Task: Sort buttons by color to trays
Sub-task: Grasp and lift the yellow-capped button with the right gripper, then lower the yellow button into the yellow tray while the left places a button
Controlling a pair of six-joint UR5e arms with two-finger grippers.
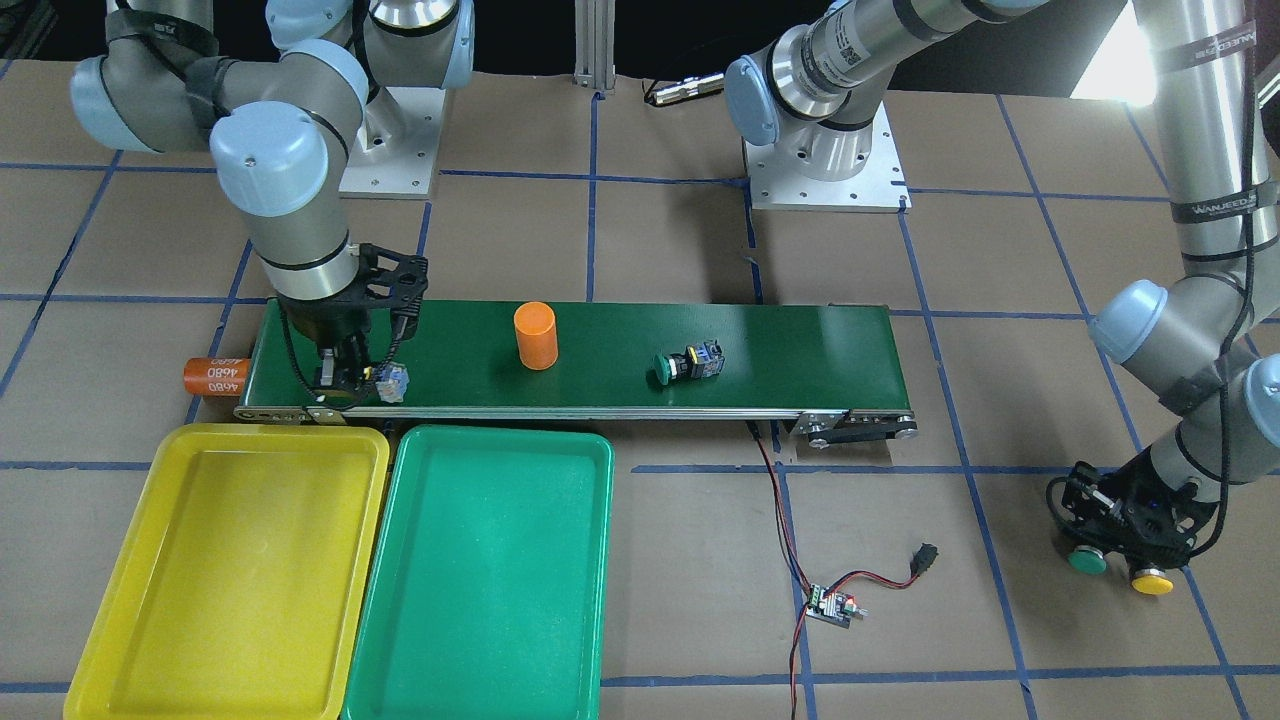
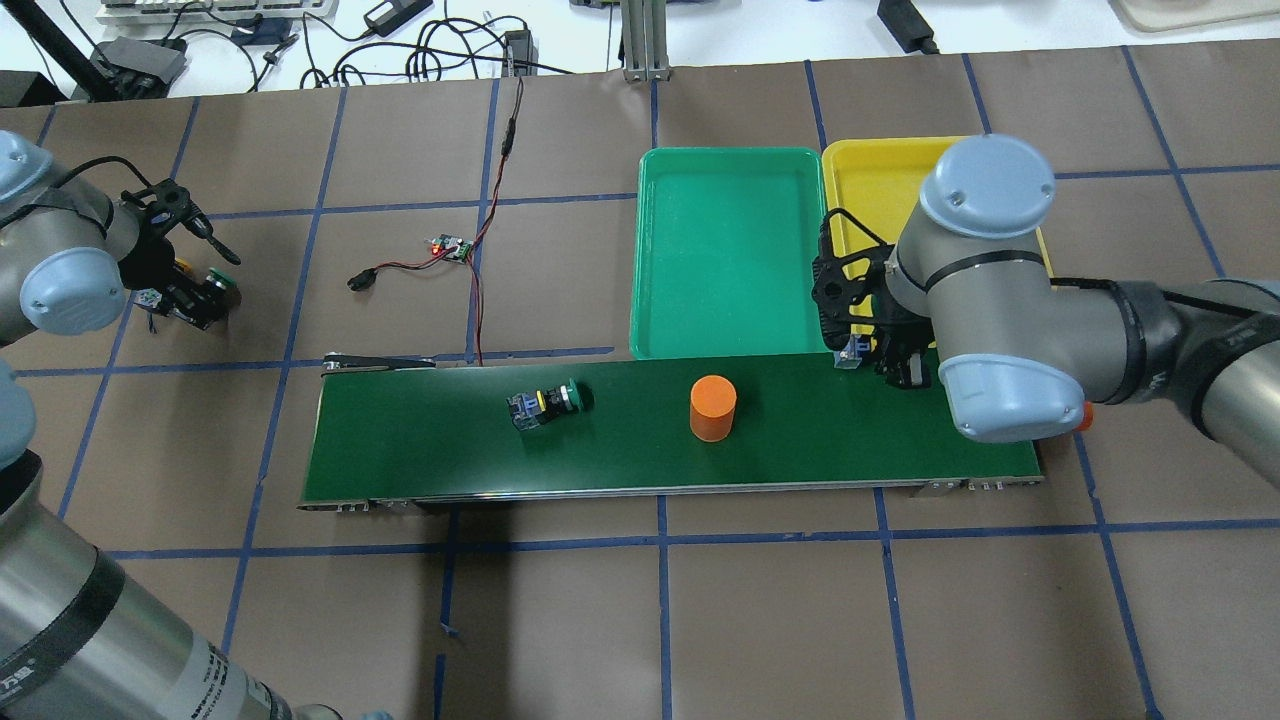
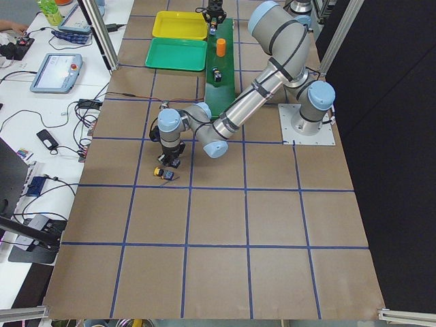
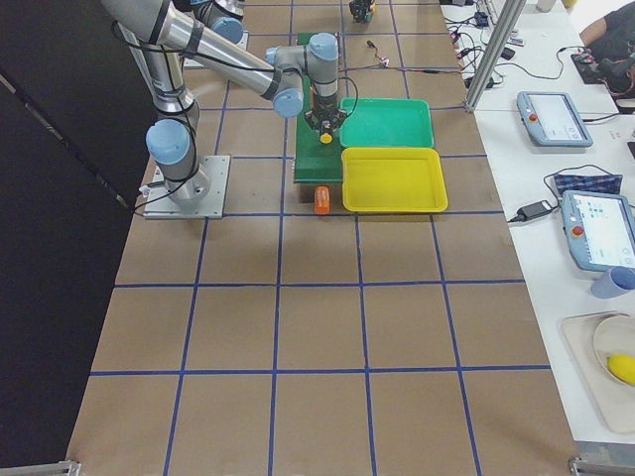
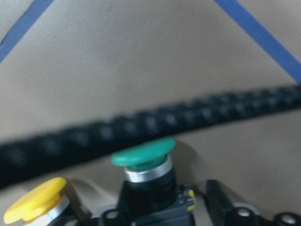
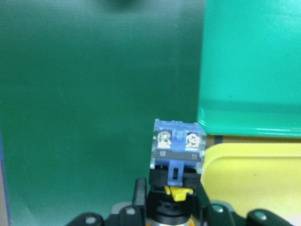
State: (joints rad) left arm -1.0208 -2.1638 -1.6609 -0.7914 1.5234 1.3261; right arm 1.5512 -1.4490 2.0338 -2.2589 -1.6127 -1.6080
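Right gripper pinches a blue-backed yellow push-button above the dark-green belt, upright orange cylinder near; left gripper grip cannot be told.

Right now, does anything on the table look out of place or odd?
Yes. One orange cylinder lies on its side off the end of the conveyor belt, near the yellow tray. A second orange cylinder stands upright on the belt, and neither is a button.
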